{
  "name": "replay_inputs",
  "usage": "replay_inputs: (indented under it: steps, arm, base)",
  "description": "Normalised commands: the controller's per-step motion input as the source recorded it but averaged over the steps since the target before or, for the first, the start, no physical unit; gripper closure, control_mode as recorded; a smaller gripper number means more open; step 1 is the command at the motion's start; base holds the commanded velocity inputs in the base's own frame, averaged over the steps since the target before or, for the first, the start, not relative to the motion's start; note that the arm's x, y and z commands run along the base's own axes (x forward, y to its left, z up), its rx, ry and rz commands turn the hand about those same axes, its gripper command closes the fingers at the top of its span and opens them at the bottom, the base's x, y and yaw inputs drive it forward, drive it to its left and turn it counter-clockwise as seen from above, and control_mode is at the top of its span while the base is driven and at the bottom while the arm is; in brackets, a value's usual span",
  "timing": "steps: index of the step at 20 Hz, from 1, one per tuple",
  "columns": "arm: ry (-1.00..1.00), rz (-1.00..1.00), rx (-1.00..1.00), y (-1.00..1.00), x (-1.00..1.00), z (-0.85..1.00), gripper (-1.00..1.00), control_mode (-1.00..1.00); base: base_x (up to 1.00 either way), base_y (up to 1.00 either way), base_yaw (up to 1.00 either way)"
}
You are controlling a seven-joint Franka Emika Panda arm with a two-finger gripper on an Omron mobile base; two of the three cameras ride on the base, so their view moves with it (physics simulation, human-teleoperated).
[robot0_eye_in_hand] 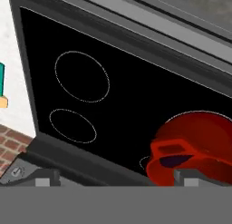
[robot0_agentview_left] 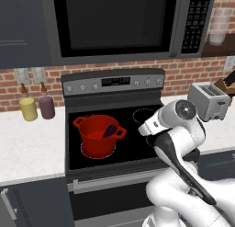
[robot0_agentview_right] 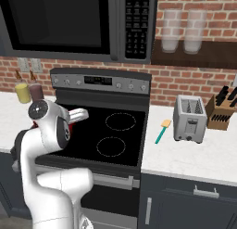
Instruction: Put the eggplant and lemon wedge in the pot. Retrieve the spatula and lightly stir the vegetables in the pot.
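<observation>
The red pot (robot0_agentview_left: 97, 135) stands on the front left burner of the black stovetop (robot0_agentview_left: 137, 143), and the dark purple eggplant (robot0_agentview_left: 109, 131) lies inside it. In the hand view the pot (robot0_eye_in_hand: 199, 141) is at the lower right with the eggplant (robot0_eye_in_hand: 174, 161) in it. My gripper (robot0_eye_in_hand: 117, 178) is open and empty, hovering over the stovetop just right of the pot. The spatula (robot0_agentview_right: 162, 130), with a teal handle and a tan end, lies on the counter between the stove and the toaster; it also shows as the spatula (robot0_eye_in_hand: 2, 89) at the hand view's left edge. The lemon wedge is out of view.
A silver toaster (robot0_agentview_right: 189, 118) and a knife block (robot0_agentview_right: 221, 113) stand on the right counter. Yellow and mauve canisters (robot0_agentview_left: 36, 108) sit on the left counter. The microwave (robot0_agentview_left: 114, 24) hangs low over the stove's control panel (robot0_agentview_left: 114, 82).
</observation>
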Motion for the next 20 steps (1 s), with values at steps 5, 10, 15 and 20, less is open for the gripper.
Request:
replay_inputs:
  steps: [5, 10, 15, 20]
  arm:
    - [0.14, -0.28, 0.11, -1.0, 0.0, 0.0, -1.0, -1.0]
    - [0.16, -0.29, 0.1, -1.0, 0.0, 0.0, -1.0, -1.0]
    - [0.14, -0.25, 0.09, -1.0, 0.0, 0.0, -1.0, -1.0]
    - [0.14, -0.2, 0.14, -1.0, 0.08, -0.01, -1.0, -1.0]
  base:
    - [0.0, 0.0, 0.0]
    - [0.0, 0.0, 0.0]
    - [0.0, 0.0, 0.0]
    - [0.0, 0.0, 0.0]
